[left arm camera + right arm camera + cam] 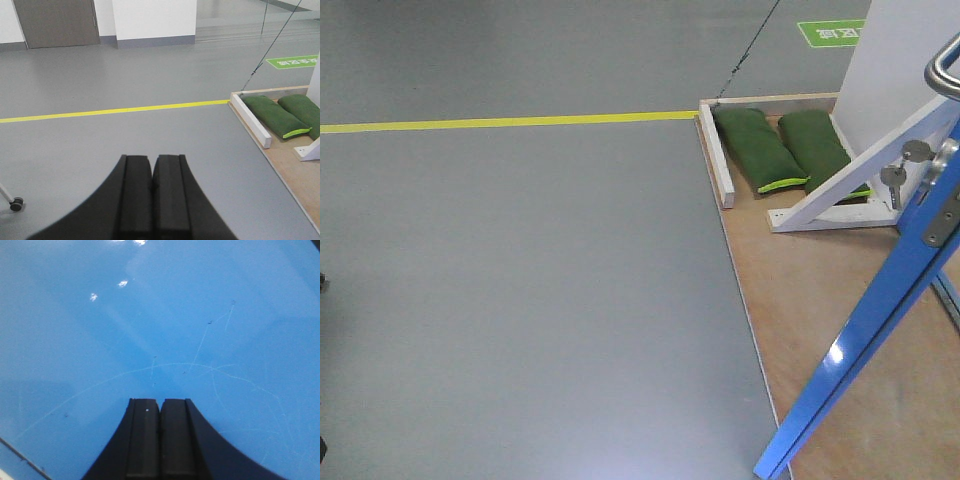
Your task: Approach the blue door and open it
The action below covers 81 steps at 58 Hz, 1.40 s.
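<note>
The blue door shows its edge, slanting lower-left to upper-right.

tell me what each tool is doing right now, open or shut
Left tool: closed, holding nothing.
Right tool: closed, holding nothing, facing the blue door.

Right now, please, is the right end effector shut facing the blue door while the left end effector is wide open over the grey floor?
Not quite: the left end effector is shut too, jaws together, as the left wrist view shows. The right end effector is indeed shut facing the blue door.
</note>
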Tool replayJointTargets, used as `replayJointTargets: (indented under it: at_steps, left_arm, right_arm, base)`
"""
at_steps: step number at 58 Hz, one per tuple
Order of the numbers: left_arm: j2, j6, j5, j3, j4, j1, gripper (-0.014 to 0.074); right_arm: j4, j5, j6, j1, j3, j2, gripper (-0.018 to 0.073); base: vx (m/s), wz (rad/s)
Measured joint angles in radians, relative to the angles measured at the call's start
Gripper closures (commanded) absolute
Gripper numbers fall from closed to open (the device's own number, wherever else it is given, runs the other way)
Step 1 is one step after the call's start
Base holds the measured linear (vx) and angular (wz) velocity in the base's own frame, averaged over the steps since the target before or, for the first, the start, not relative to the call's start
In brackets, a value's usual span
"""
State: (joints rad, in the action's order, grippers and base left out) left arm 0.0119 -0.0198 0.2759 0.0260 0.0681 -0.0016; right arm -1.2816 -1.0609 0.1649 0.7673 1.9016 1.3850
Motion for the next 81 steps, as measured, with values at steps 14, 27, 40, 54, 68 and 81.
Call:
replayJointTargets:
  at_steps: [14, 27, 40, 54, 68, 81]
  left_arm:
    - [0.000, 0.000, 0.000, 0.000, 0.000, 0.000, 0.0524]
    - [0.000, 0.000, 0.000, 0.000, 0.000, 0.000, 0.0524]
    - [0.000, 0.000, 0.000, 0.000, 0.000, 0.000, 0.0524]
    - [0.000, 0.000, 0.000, 0.000, 0.000, 0.000, 0.0524]
    - [0.000, 0.000, 0.000, 0.000, 0.000, 0.000, 0.0524]
    - [0.000, 0.000, 0.000, 0.000, 0.000, 0.000, 0.0524]
  right_arm:
    - [0.057, 0.050, 0.000, -0.143, -0.001, 0.015, 0.0547]
    - [0.240, 0.074, 0.000, -0.287, -0.001, 0.040, 0.0547]
    - [0.395, 0.200, 0.000, -0.412, -0.002, 0.094, 0.0547]
    - [0.422, 0.270, 0.000, -0.501, -0.002, 0.131, 0.0547]
    - [0.457, 0.355, 0.000, -0.595, -0.002, 0.163, 0.0547]
    - [0.632, 0.409, 0.001, -0.691, -0.003, 0.169, 0.0547]
  base:
    - [0.00, 0.00]
    - [0.00, 0.00]
    - [0.00, 0.00]
    - [0.00, 0.00]
    - [0.00, 0.00]
    - [0.00, 0.00]
